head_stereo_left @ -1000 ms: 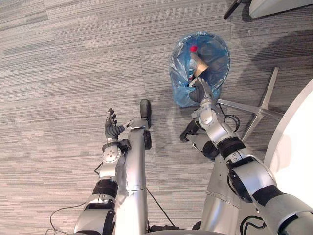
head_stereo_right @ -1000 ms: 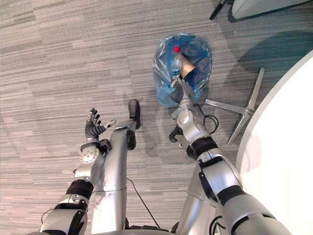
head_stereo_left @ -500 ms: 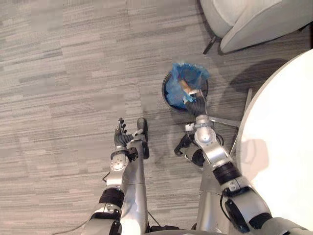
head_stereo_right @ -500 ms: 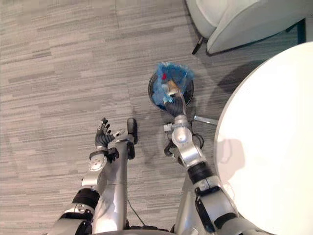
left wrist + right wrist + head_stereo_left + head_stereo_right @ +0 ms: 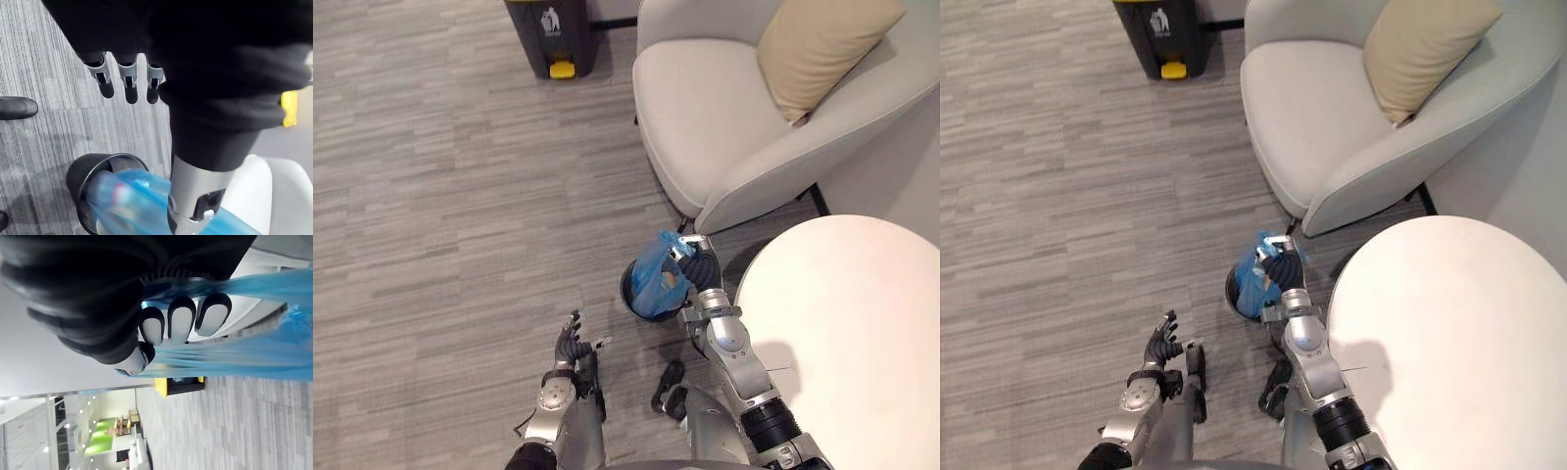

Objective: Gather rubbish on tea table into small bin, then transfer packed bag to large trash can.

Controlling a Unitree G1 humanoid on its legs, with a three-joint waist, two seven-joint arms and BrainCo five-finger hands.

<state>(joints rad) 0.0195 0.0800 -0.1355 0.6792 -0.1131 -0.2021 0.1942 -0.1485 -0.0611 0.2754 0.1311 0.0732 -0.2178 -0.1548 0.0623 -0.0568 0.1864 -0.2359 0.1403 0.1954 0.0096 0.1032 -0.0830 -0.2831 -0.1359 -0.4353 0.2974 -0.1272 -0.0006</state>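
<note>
Blue bag (image 5: 658, 279), its neck bunched in the curled right hand (image 5: 700, 269), hangs at the small bin (image 5: 631, 294), lower centre, seemingly ready for the upper-left trash can (image 5: 553, 34); left hand (image 5: 570, 345) relaxed, empty.

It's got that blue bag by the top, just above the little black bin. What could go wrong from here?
The right hand grips the blue bag only by its bunched top; thin plastic might slip or tear, spilling rubbish. The bag hangs at the rim of the small bin and could snag and tip it. The large trash can stands far across the floor; the swinging bag might brush the armchair on the way.
</note>
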